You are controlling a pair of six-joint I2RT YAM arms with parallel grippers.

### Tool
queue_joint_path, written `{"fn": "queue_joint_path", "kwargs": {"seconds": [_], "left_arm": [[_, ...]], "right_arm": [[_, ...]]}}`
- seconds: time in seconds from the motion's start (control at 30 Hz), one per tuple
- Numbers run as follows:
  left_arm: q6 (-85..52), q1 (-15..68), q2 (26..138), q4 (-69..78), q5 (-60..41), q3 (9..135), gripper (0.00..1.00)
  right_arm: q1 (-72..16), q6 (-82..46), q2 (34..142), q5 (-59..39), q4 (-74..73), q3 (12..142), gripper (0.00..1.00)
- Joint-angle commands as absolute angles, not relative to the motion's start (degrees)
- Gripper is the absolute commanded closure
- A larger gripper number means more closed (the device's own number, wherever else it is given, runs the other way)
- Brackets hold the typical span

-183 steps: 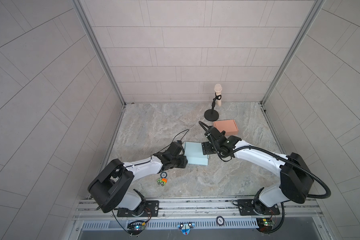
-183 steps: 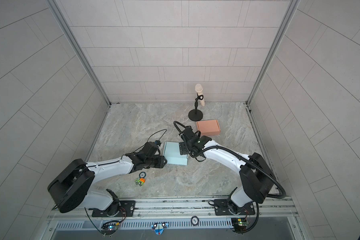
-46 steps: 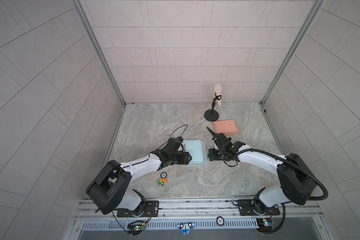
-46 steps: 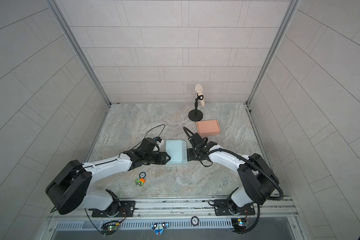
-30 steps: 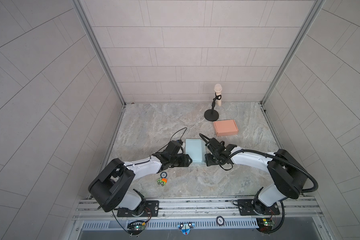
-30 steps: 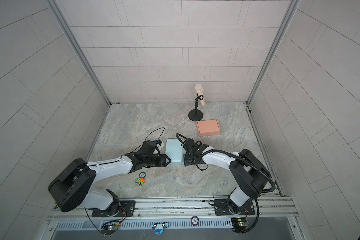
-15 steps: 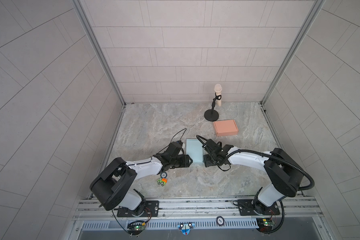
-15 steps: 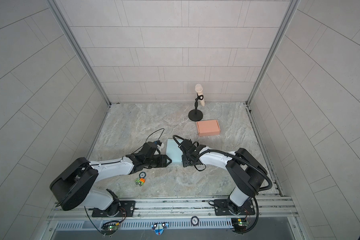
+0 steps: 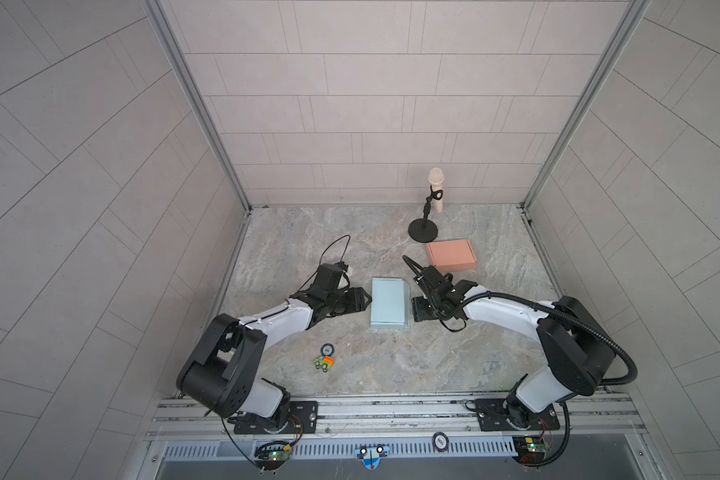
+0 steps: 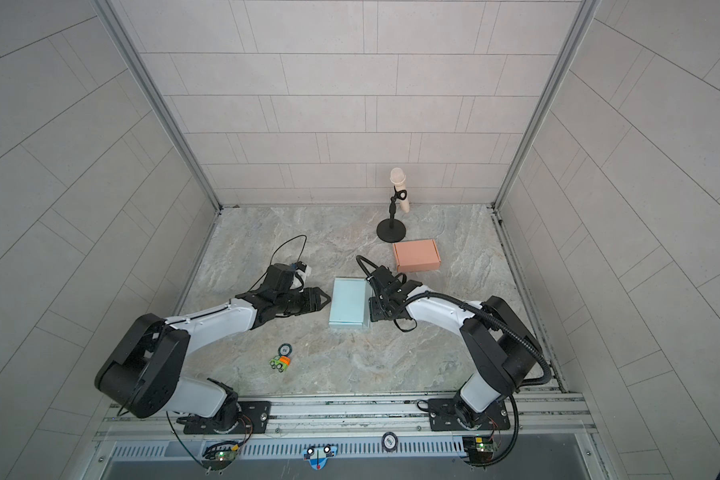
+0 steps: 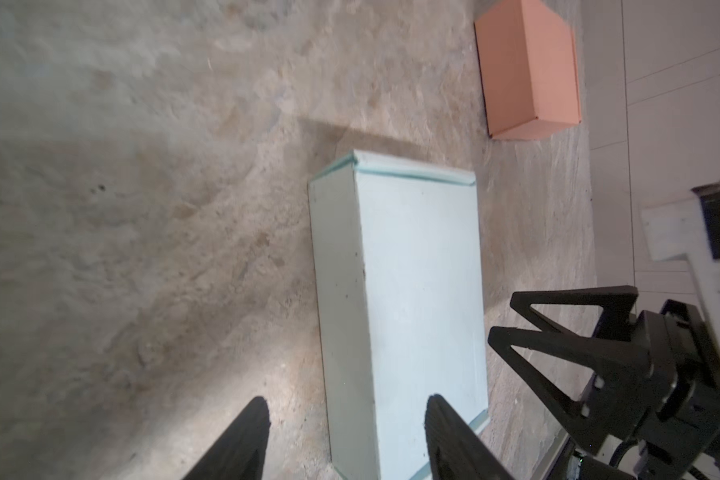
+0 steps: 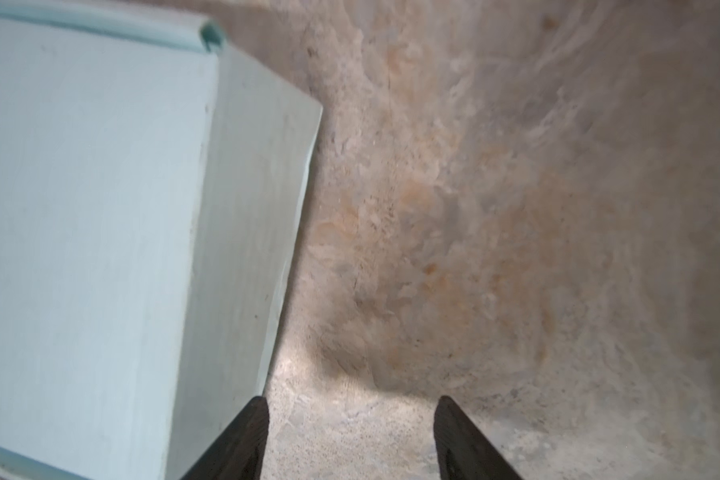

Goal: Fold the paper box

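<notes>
The pale blue paper box (image 9: 387, 302) (image 10: 349, 303) lies shut and flat in the middle of the marble table, long side running front to back. My left gripper (image 9: 366, 299) (image 10: 326, 300) is at its left side, open. In the left wrist view (image 11: 348, 405) one finger hangs over the box's (image 11: 412, 291) top and the other over the table. My right gripper (image 9: 414, 309) (image 10: 371, 309) (image 11: 503, 316) is at the box's right side, open and empty. In the right wrist view (image 12: 350, 403) one finger is close to the box's (image 12: 92, 208) side wall.
A folded orange box (image 9: 452, 254) (image 10: 416, 255) (image 11: 528, 70) sits behind the right gripper. A microphone on a black stand (image 9: 427, 220) (image 10: 393, 216) is at the back. A small toy car (image 9: 324, 362) (image 10: 280, 362) and a round disc (image 9: 327, 348) lie front left.
My left gripper has slid a little toward the back along the box's left side and its jaws have widened. The right gripper and the box have hardly moved.
</notes>
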State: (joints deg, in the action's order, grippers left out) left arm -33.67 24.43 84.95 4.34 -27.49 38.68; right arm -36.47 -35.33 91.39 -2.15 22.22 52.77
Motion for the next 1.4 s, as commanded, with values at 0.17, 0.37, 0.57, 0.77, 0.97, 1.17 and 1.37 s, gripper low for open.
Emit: {"fn": "queue_joint_path", "kwargs": {"seconds": [0.17, 0.37, 0.57, 0.77, 0.97, 1.17, 1.37], "left_arm": [[-35.3, 23.3, 95.3, 9.8, -32.0, 47.2, 0.38], [-35.9, 23.4, 98.8, 9.9, -32.3, 50.3, 0.39], [-36.5, 24.8, 101.0, 10.1, -32.5, 52.2, 0.41], [-37.3, 26.5, 103.0, 10.8, -32.8, 53.6, 0.42], [-37.9, 27.6, 103.5, 10.9, -32.6, 54.3, 0.42], [-38.2, 28.1, 103.3, 11.4, -32.5, 53.7, 0.43], [-39.6, 28.2, 102.9, 13.5, -33.3, 52.3, 0.44]], "right_arm": [[-34.9, -31.6, 97.1, -0.6, 22.7, 59.6, 0.34], [-33.9, -29.5, 100.8, 0.8, 23.3, 62.2, 0.34], [-32.6, -28.5, 103.8, -0.1, 22.8, 65.0, 0.34], [-32.2, -27.5, 107.8, -1.1, 23.3, 69.4, 0.35], [-32.2, -27.9, 108.6, -3.1, 22.7, 70.7, 0.36], [-32.5, -28.8, 108.3, -5.5, 20.5, 70.0, 0.36], [-32.8, -29.8, 107.5, -7.5, 17.6, 68.3, 0.36]]}}
